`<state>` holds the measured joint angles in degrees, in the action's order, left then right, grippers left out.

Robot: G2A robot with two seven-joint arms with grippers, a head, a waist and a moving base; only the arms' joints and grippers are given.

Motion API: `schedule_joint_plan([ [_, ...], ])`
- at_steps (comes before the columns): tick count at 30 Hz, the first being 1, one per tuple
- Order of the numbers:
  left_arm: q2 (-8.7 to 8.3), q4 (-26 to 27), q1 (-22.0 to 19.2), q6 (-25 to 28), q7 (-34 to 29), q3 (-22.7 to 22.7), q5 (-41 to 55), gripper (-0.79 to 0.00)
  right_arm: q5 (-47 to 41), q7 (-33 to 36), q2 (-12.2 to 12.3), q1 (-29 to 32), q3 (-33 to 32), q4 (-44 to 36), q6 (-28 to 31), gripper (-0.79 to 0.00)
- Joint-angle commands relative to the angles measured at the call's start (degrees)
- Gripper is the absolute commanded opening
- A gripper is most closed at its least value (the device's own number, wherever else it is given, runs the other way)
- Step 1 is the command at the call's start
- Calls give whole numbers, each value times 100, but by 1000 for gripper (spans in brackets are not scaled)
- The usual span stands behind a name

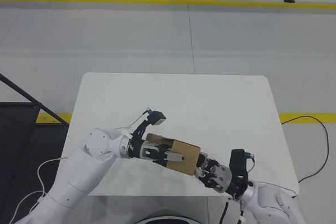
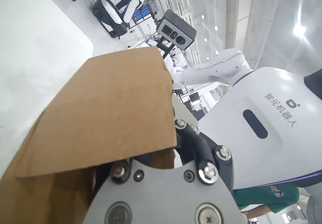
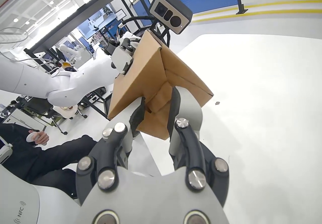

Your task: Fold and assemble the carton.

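Here, carton sat over bench, near robot-side edge, between both arms. Right pincer pinched end flap. Left pincer at opposite end, shut on the cardboard. We judged: steady body, fold flap slowly along crease, spare corner.

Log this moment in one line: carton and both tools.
carton: held over table, partly folded | left tool: shut on one end | right tool: shut on flap at opposite end
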<state>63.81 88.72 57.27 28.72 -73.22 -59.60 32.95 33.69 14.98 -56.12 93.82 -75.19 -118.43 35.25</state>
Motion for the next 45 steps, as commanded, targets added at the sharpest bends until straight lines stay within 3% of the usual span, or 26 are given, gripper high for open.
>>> schedule_joint_plan([
  [1, 1, 3, 2, 16, -6, -2, 11, -785, -29, 74, -4, -40, 29, 10, -20, -459],
  [22, -10, 73, 78, 57, -19, -48, 29, -785, -601, 426, -72, -623, 354, 407, 104, -462],
  [35, -12, 136, 102, 36, 6, -49, -13, -785, -1320, 641, -37, -688, 168, 733, 656, -449],
  [40, -13, 142, 105, 19, 28, -56, -36, -785, -1466, 671, -16, -595, 31, 755, 766, -419],
  [45, -15, 155, 119, 17, 54, -65, -49, -785, -1789, 769, 14, -546, -107, 883, 966, -332],
])
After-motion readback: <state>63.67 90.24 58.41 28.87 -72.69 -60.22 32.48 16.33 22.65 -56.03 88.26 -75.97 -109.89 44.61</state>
